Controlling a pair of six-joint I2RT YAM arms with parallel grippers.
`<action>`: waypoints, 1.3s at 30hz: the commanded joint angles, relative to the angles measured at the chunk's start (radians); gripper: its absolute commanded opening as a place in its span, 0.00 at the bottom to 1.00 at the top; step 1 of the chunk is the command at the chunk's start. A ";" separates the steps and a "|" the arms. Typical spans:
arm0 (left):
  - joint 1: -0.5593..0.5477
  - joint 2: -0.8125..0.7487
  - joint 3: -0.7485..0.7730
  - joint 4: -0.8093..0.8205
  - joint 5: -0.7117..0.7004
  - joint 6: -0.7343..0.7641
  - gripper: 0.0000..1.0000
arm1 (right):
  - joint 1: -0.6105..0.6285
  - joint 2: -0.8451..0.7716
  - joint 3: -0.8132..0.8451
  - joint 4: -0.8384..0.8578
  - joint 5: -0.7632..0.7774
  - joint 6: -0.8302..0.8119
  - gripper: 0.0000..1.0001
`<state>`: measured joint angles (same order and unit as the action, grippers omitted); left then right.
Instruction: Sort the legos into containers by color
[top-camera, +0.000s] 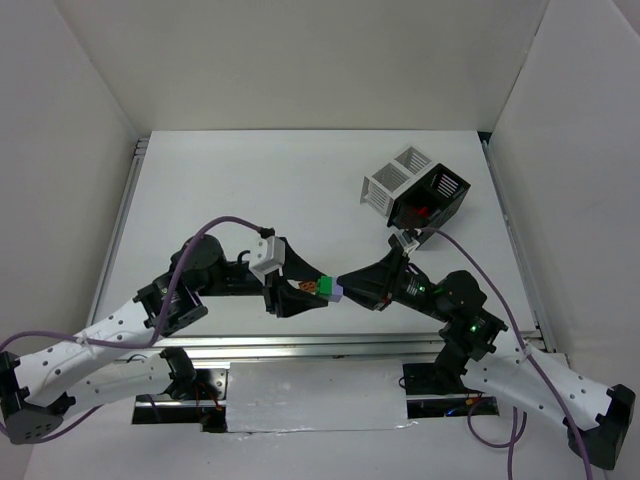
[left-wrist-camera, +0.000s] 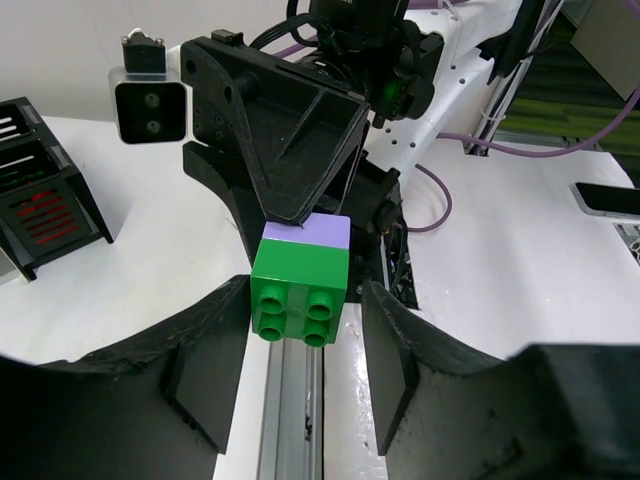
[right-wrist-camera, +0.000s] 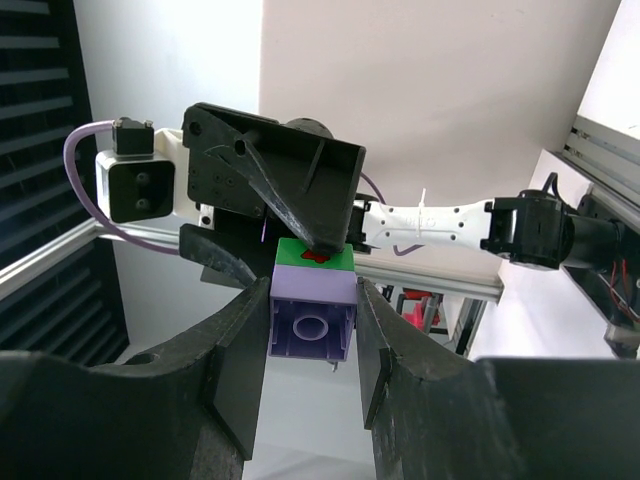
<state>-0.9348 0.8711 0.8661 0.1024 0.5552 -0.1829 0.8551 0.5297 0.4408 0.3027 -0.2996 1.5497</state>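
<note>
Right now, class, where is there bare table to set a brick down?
Free: the far side of the table, between the left rail and the white container. Crowded: the near middle, where the right jaw grips the green-purple lego, and the far-right corner by the black container.

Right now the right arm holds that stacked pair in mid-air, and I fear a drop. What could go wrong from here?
1. The green brick and purple brick are joined, the left tool closing on the green, the right tool on the purple. A crooked pull could twist one out of its grip.
2. The pair hangs near the front rail; a dropped brick might bounce over the edge.
3. The tools stand nose to nose, so they may knock together.
</note>
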 joint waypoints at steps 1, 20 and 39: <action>-0.002 -0.015 0.021 0.034 0.014 0.014 0.58 | -0.001 0.004 0.056 0.019 -0.007 -0.023 0.00; 0.004 -0.067 0.053 -0.099 -0.362 -0.023 0.00 | -0.365 0.082 -0.014 0.076 -0.295 -0.117 0.00; 0.005 -0.139 0.194 -0.598 -0.801 -0.182 0.00 | -0.541 0.988 1.058 -0.890 0.727 -0.873 0.00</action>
<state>-0.9310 0.7685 1.0080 -0.3931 -0.2077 -0.3473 0.3202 1.3602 1.2881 -0.3687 0.1650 0.8093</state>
